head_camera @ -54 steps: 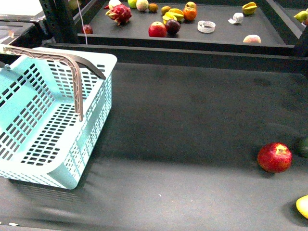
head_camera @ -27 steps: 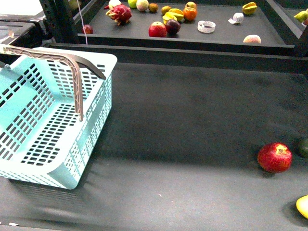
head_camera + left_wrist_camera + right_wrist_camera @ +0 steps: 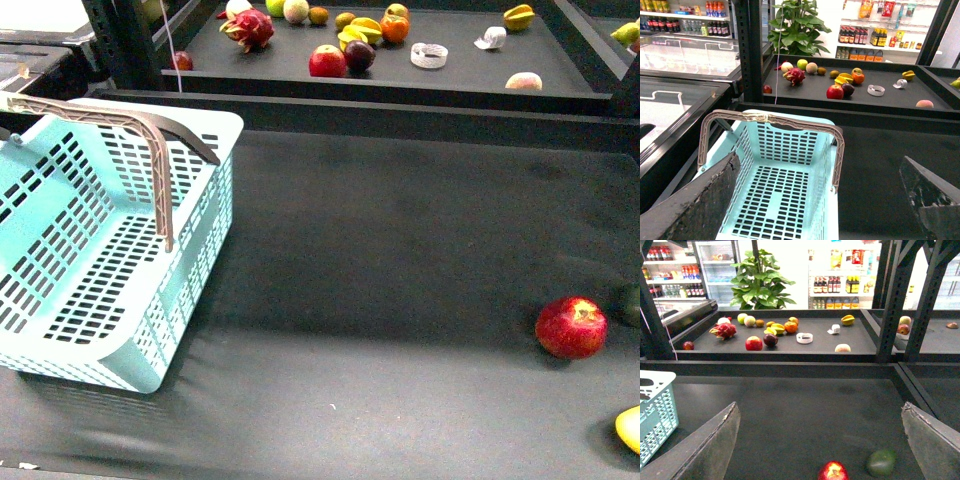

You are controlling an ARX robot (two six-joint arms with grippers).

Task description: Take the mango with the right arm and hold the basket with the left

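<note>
Only a yellow sliver of the mango (image 3: 630, 428) shows, at the table's near right edge in the front view; the right wrist view does not show it. The light blue basket (image 3: 110, 250), with its brown handle (image 3: 150, 130) raised, stands at the table's left. My left gripper (image 3: 819, 158) hovers open short of the basket (image 3: 780, 195), on its near side, one finger (image 3: 700, 200) by its outer side and the other over bare table. My right gripper (image 3: 820, 405) is open over the dark table with nothing between its fingers. Neither arm appears in the front view.
A red apple (image 3: 571, 327) and a dark green fruit (image 3: 631, 305) lie just beyond the mango; both also show in the right wrist view, the apple (image 3: 833, 471) and green fruit (image 3: 881, 462). A raised back shelf (image 3: 400, 95) carries several fruits and a tape roll (image 3: 429, 55).
</note>
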